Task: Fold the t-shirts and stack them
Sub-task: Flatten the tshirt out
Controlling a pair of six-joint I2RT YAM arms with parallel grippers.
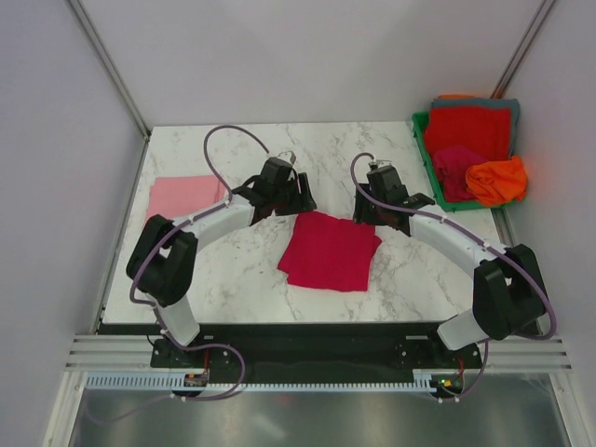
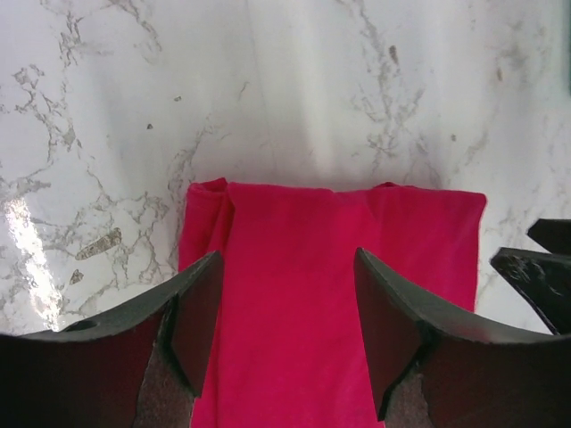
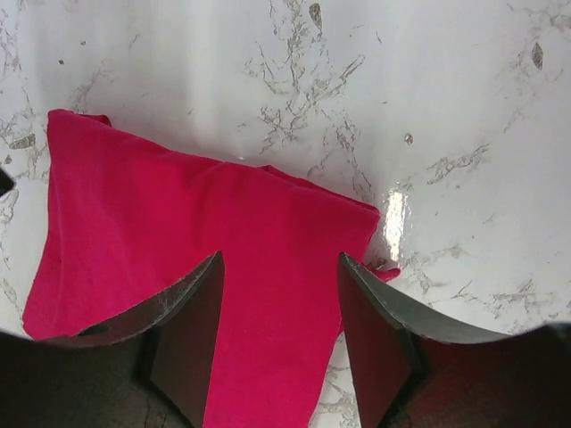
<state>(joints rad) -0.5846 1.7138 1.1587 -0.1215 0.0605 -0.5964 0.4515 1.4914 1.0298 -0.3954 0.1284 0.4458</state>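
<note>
A deep magenta-crimson t-shirt (image 1: 328, 250) lies folded into a rough square at the table's middle. It fills the lower part of the left wrist view (image 2: 330, 267) and the right wrist view (image 3: 196, 241). My left gripper (image 1: 287, 200) is open above its far left corner, jaws apart with cloth showing between them. My right gripper (image 1: 384, 212) is open above its far right corner, empty. A light pink folded t-shirt (image 1: 182, 196) lies flat at the left. Red (image 1: 468, 130), magenta (image 1: 453, 169) and orange (image 1: 496, 180) shirts sit in the bin.
A green plastic bin (image 1: 423, 140) stands at the back right corner, with a grey cloth (image 1: 484, 102) draped at its far rim. White walls close in the table on three sides. Marble tabletop (image 1: 233, 270) lies around the crimson shirt.
</note>
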